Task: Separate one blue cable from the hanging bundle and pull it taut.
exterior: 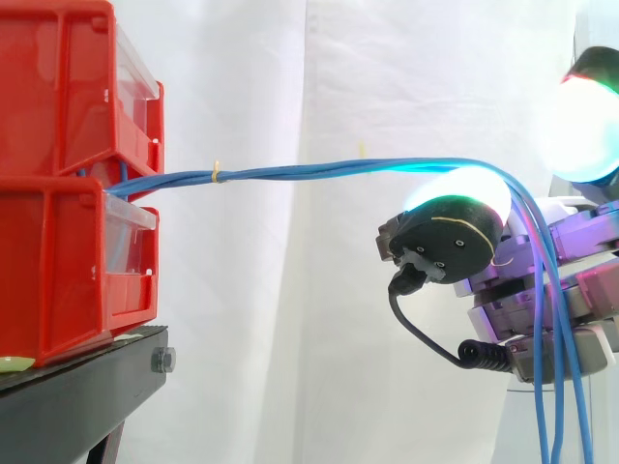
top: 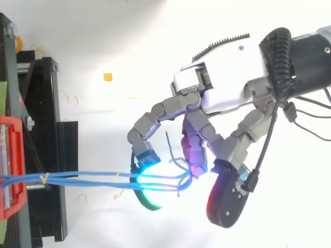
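Observation:
A bundle of thin blue cables (exterior: 290, 172) comes out between the two stacked red bins (exterior: 58, 145) and runs level to the right, bound by a small yellow tie (exterior: 217, 172). It passes over a glowing cyan-green fingertip (exterior: 459, 198) of my hand (exterior: 580, 280), then drops straight down along the palm. From above, the cables (top: 93, 178) spread into separate strands across the green pad (top: 147, 186) and pass down between curled fingers of the hand (top: 227, 98). Loose cable ends (top: 168, 137) hang down below the fingers. The strands look stretched together by the bins; near the hand they spread apart.
The red bins sit on a black stand (exterior: 77, 396) at the left, also seen from above (top: 51, 103). A white curtain hangs behind. A small orange scrap (top: 107, 77) and bits of debris lie on the white floor.

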